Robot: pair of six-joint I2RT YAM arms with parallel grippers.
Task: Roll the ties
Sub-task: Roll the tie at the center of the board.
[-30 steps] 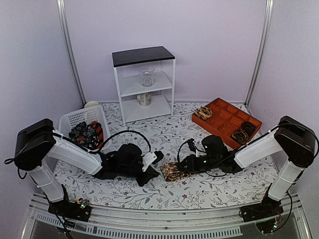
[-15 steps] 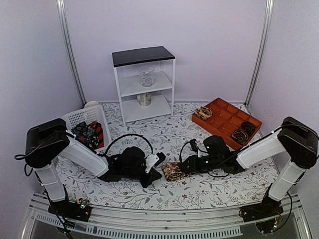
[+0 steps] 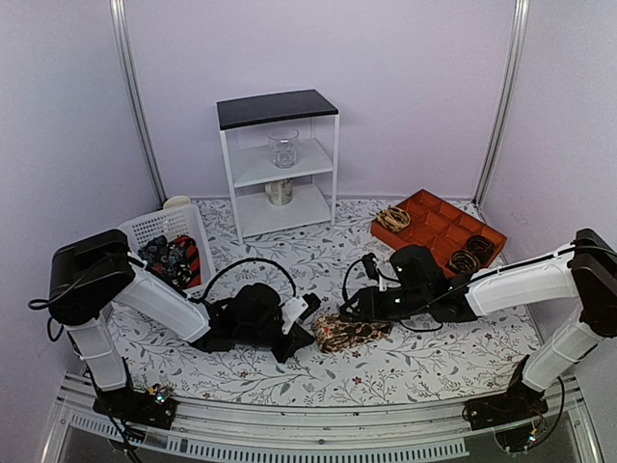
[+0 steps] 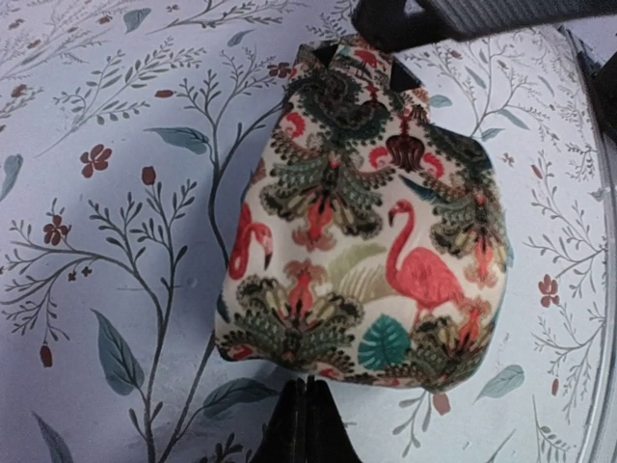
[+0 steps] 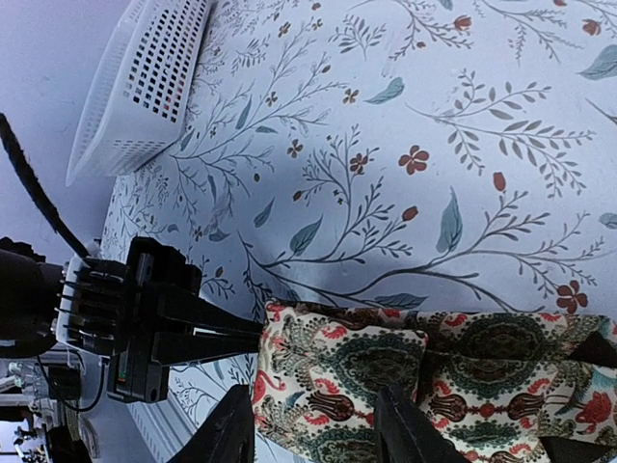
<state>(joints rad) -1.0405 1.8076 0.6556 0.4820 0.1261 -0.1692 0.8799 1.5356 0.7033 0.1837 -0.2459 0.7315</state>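
Observation:
A tie (image 3: 349, 331) with a cream, green and red flamingo print lies folded in a short bundle on the floral tablecloth, between the arms. It lies in the middle of the left wrist view (image 4: 366, 222). My left gripper (image 3: 307, 316) is shut and empty, its tips (image 4: 307, 410) touching the bundle's near edge. My right gripper (image 3: 359, 305) is open, its fingers (image 5: 405, 429) spread over the tie's folded end (image 5: 337, 367). More ties (image 3: 169, 258) lie in the white basket (image 3: 135, 231).
An orange divided tray (image 3: 439, 231) at the back right holds rolled ties (image 3: 392, 218). A white shelf unit (image 3: 280, 164) with a glass jar (image 3: 283, 148) stands at the back centre. The basket also shows in the right wrist view (image 5: 145, 77).
The left gripper has shifted slightly right, up to the tie. The right gripper has moved back and up a little, and the bundle now lies longer toward the right.

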